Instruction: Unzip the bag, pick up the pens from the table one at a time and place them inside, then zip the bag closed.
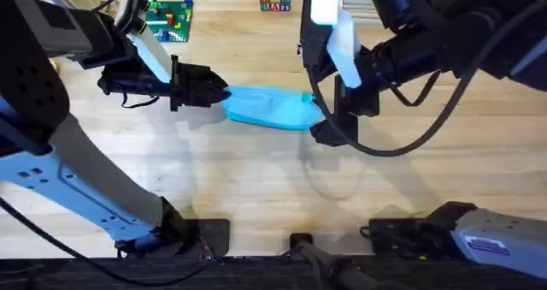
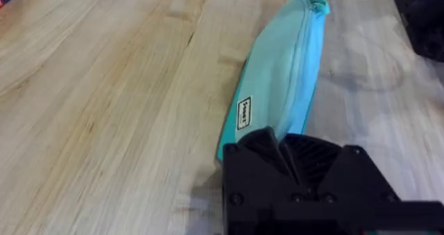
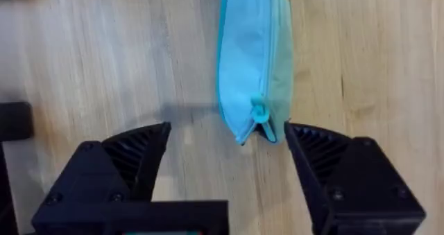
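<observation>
The light blue bag (image 1: 272, 107) lies across the middle of the table (image 1: 256, 187), its zipper closed. My left gripper (image 1: 220, 95) is shut on the bag's left end; in the left wrist view the fingers (image 2: 267, 148) pinch the fabric and the bag (image 2: 284, 62) stretches away to the teal pull tab (image 2: 318, 4). My right gripper (image 1: 325, 127) stands open at the bag's right end. In the right wrist view the pull tab (image 3: 258, 112) sits between the spread fingers (image 3: 316, 152), nearer to one of them and untouched, with the bag (image 3: 253, 48) beyond. The pens are out of view.
A green plate of toy bricks (image 1: 168, 18) and some letter blocks (image 1: 275, 1) lie at the table's far edge. Bare wood stretches in front of the bag toward the arm bases.
</observation>
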You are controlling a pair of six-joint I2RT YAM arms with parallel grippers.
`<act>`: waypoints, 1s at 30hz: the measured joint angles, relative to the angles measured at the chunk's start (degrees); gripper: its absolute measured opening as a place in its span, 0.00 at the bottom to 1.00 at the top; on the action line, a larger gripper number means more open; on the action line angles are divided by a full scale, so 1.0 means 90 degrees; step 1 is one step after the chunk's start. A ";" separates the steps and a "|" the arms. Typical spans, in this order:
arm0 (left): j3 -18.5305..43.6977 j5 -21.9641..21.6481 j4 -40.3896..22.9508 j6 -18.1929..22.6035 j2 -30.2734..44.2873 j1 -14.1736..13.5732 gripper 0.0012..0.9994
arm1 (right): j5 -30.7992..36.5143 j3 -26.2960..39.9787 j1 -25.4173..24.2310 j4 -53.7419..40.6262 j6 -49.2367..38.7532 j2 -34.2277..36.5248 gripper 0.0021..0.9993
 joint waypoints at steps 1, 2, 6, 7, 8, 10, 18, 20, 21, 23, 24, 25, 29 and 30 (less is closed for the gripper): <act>0.0000 0.0000 0.0000 0.0000 0.0000 0.0000 0.04 | 0.0000 0.0000 0.0000 0.0000 0.0001 0.0000 1.00; 0.0000 0.0000 0.0000 0.0000 0.0000 0.0000 0.04 | 0.0000 0.0000 0.0000 0.0000 0.0000 0.0000 1.00; 0.0000 0.0000 0.0000 0.0000 0.0000 0.0000 0.04 | 0.0000 0.0002 0.0000 0.0000 0.0000 0.0000 1.00; 0.0000 0.0000 0.0000 0.0000 0.0000 0.0000 0.04 | 0.0000 0.0002 0.0000 0.0000 0.0002 0.0000 0.99; 0.0000 0.0000 0.0000 0.0000 0.0000 0.0000 0.04 | 0.0000 0.0002 0.0000 0.0000 0.0002 0.0000 0.99; 0.0000 0.0000 0.0000 0.0000 0.0000 0.0000 0.04 | -0.0001 0.0005 0.0000 0.0005 0.0002 0.0024 0.97; 0.0000 0.0000 -0.0004 0.0000 0.0000 0.0000 0.04 | 0.0000 0.0012 0.0000 0.0023 0.0010 0.0512 0.95; 0.0000 0.0000 -0.0004 0.0000 0.0000 0.0000 0.04 | 0.0000 0.0012 0.0000 0.0086 0.0033 0.0652 0.95; 0.0000 0.0000 -0.0004 0.0000 0.0000 0.0000 0.04 | 0.0000 0.0012 0.0000 0.0162 0.0061 0.0720 0.95; 0.0000 0.0000 -0.0004 0.0000 0.0000 0.0000 0.04 | 0.0000 0.0012 0.0000 0.0324 0.0101 0.0825 0.94; 0.0000 0.0000 -0.0003 0.0000 0.0000 0.0000 0.04 | 0.0000 0.0012 0.0000 0.0392 0.0111 0.0866 0.93; 0.0000 0.0000 -0.0004 0.0000 0.0000 0.0000 0.04 | 0.0002 0.0012 0.0000 0.0469 0.0136 0.0904 0.93; 0.0000 0.0000 -0.0004 0.0000 0.0000 0.0000 0.04 | 0.0002 0.0015 0.0000 0.0705 0.0180 0.0952 0.90; 0.0000 0.0000 -0.0004 0.0000 0.0000 0.0000 0.04 | 0.0002 0.0015 0.0000 0.0705 0.0191 0.0952 0.89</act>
